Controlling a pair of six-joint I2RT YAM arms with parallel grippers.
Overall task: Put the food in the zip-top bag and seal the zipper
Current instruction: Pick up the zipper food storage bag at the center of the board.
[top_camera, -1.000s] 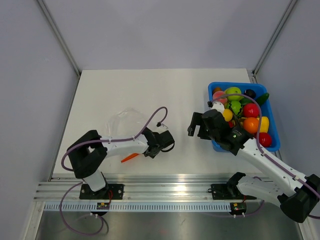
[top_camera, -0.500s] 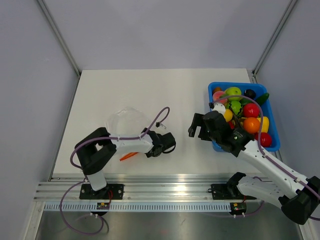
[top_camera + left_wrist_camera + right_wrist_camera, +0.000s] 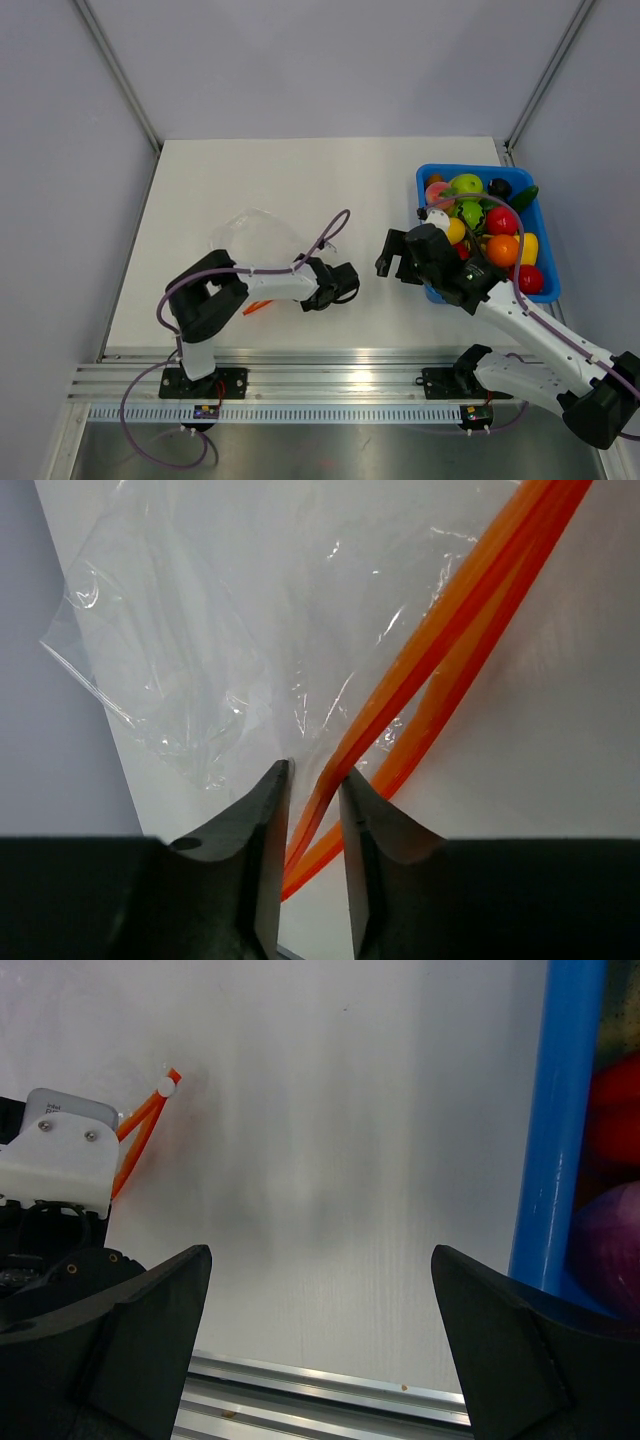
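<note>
Clear bag (image 3: 255, 238) lying on the table (image 3: 300, 180) well left of the blue bin (image 3: 470, 168), left gripper (image 3: 312, 775) closing on its orange zipper (image 3: 450, 630), right gripper (image 3: 320, 1250) spread wide and empty just left of the bin, toy food (image 3: 502, 220) heaped inside the bin

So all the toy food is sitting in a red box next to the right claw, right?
Not quite. The box is blue, not red. The top view shows it: the toy food is piled in the blue box, next to the right claw.
</note>
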